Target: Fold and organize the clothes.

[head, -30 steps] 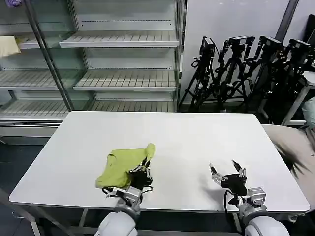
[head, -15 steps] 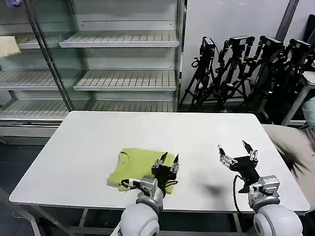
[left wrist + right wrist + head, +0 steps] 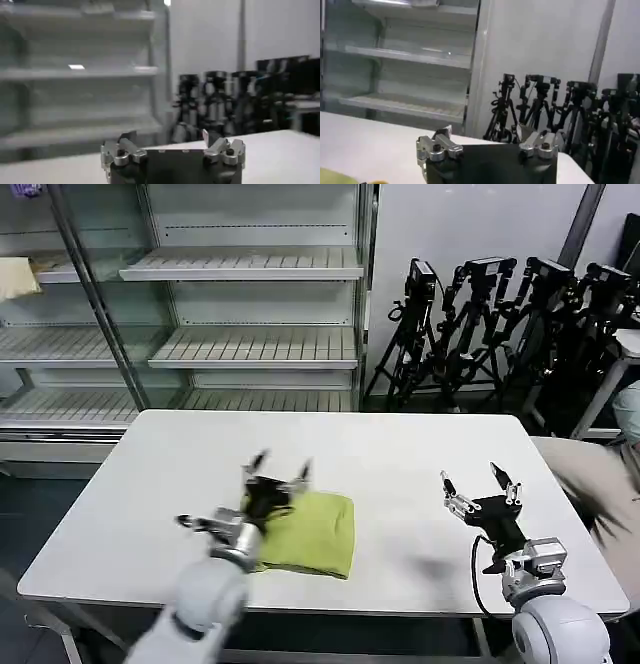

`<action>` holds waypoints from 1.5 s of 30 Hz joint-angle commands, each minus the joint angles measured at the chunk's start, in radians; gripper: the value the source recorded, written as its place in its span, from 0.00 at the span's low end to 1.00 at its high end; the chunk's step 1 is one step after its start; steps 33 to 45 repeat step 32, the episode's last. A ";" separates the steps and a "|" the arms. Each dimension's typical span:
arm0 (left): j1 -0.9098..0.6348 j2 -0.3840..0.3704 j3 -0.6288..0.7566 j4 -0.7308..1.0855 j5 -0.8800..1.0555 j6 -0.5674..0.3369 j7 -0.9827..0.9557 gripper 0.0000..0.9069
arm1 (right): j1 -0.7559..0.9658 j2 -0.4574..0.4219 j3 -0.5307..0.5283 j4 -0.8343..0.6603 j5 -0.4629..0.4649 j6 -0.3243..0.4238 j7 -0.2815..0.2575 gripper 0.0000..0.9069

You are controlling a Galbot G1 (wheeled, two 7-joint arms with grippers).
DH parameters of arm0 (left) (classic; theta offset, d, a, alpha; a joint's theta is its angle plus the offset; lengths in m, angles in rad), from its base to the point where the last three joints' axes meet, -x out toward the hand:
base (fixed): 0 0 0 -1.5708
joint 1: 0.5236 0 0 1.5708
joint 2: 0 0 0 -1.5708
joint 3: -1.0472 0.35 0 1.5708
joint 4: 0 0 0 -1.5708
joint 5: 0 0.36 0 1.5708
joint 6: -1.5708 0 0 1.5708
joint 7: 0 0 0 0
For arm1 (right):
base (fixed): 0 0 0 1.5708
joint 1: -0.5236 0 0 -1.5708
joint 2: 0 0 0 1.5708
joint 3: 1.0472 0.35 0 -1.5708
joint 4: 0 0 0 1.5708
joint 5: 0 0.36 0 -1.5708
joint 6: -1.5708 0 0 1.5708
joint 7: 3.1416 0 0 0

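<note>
From the head view we see the folded T-shirt (image 3: pixel 312 533) near the table's (image 3: pixel 400 454) front edge, the left gripper (image 3: pixel 279 471) spread open above its left end, and the right gripper (image 3: pixel 478 483) open, well apart. Wrist views add shelving (image 3: pixel 80 75) and tripods (image 3: pixel 545 107).

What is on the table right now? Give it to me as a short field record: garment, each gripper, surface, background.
garment: lime T-shirt, folded into a compact rectangle, lying flat near the table's front edge
left gripper: open, empty, raised over the shirt's left part
right gripper: open, empty, held above the table to the right of the shirt, apart from it
surface: white table
background: shelving unit behind the table, camera tripods to its right
</note>
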 commanded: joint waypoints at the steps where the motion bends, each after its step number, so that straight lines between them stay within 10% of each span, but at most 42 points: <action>1: 0.165 0.254 -0.543 0.133 0.009 -0.302 0.324 1.00 | 0.042 0.030 -0.069 -0.014 -0.042 0.012 0.006 1.00; 7: 0.180 0.210 -0.505 0.106 0.037 -0.326 0.322 1.00 | 0.013 0.037 -0.052 0.001 -0.146 -0.002 -0.027 1.00; 13: 0.190 0.209 -0.459 0.069 0.153 -0.352 0.291 1.00 | -0.009 0.071 -0.046 0.008 -0.283 0.142 0.032 1.00; 45: 0.288 0.257 -0.390 -0.041 0.214 -0.385 0.196 1.00 | -0.031 0.081 -0.048 0.012 -0.246 0.115 -0.004 1.00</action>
